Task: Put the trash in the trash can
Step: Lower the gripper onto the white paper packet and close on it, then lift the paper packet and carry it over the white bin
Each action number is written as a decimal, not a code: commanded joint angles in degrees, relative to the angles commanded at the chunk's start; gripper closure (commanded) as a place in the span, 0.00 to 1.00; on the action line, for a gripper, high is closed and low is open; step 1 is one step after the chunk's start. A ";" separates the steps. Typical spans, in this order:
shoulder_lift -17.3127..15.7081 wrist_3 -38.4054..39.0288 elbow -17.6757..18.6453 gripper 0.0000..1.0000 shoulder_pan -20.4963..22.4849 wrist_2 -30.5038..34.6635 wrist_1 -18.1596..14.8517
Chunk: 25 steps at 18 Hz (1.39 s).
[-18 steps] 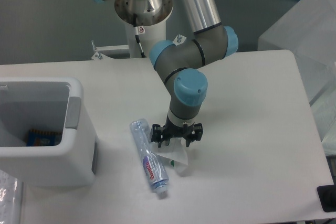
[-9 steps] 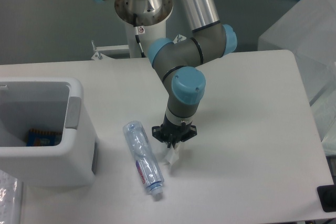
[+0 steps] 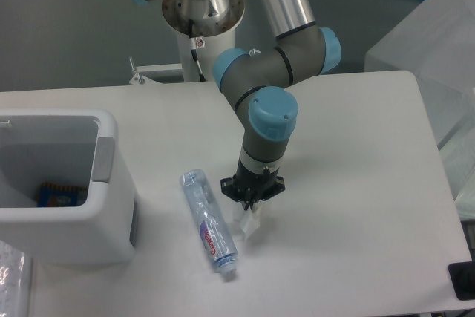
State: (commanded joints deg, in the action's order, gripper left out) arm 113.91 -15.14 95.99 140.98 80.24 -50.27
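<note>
Camera view: claw pinched onto the white wrapper on the desk, bottle just beside. Lift straight up, clear of the bottle, then carry left over the trash can.

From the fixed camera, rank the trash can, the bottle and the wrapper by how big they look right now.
1. Trash can, by far the largest, though cut off at the left edge.
2. Bottle, lying on the table.
3. Wrapper, smallest; the gripper covers part of it, so its full extent is unclear.
</note>
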 joint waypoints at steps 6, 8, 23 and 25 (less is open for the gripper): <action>-0.09 8.00 -7.29 1.00 0.00 -4.21 0.35; -0.09 10.81 -10.37 1.00 -0.09 -5.88 0.35; -10.98 24.37 -20.14 1.00 -4.83 -17.23 0.53; -12.21 23.32 -19.61 1.00 -6.84 -17.23 0.53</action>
State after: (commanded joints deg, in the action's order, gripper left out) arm 101.70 8.18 76.37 134.13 63.02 -49.75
